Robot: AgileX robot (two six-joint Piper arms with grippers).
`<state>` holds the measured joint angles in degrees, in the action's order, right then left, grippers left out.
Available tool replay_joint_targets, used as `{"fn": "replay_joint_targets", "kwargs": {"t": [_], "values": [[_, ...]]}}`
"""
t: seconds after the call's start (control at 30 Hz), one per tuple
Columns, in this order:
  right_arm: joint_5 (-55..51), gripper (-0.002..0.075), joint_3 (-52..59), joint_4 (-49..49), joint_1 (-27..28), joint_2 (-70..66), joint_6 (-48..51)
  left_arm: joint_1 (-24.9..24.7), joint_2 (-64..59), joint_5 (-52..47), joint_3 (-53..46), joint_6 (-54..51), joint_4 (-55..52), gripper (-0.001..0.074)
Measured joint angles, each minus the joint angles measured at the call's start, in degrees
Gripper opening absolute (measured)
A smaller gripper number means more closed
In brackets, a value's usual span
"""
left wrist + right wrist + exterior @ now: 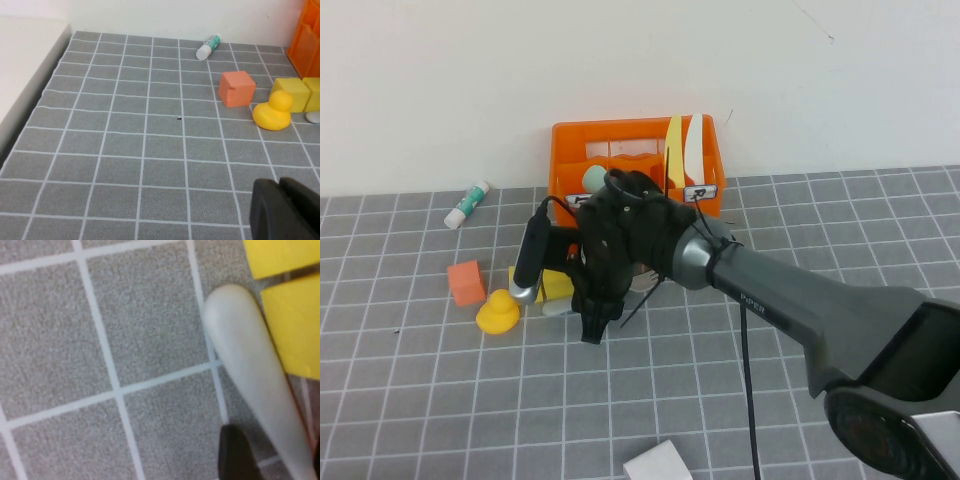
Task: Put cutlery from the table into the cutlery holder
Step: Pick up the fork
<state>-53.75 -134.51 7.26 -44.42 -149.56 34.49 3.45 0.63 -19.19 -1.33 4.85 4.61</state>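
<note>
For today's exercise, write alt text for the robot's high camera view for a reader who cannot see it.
The right gripper reaches down over the grey tiled table beside yellow cubes and a rubber duck, in front of the orange cutlery holder holding two knives.

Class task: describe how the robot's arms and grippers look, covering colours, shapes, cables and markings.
The right arm is a thick tube, dark grey and silver, marked "PiPER" in white, with a black cable hanging off it. Its black right gripper hangs over the table near the duck. The left gripper, shut, shows only as rounded black fingers low over bare tiles.
</note>
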Motion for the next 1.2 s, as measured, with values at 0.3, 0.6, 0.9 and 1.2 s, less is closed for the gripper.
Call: {"fn": "replay_joint_targets", "kwargs": {"t": [0.3,0.6,0.9,1.2], "values": [[-11.9,0.0315,-1.3,-3.0,-0.1,0.1,-0.3,0.0,0.0,0.0,0.0,0.0,0.0,-0.0001],[-16.4,0.0315,-3.4,-1.3,-1.6,2.7,1.3,0.0,0.0,0.0,0.0,0.0,0.0,-0.0001],[-16.7,0.0315,-3.8,-0.8,-1.6,3.6,1.0,0.0,0.0,0.0,0.0,0.2,0.0,-0.0001],[-14.4,0.0315,-3.8,-1.1,0.0,3.6,-2.6,0.0,0.0,0.0,0.0,0.2,0.0,-0.0001]]}}
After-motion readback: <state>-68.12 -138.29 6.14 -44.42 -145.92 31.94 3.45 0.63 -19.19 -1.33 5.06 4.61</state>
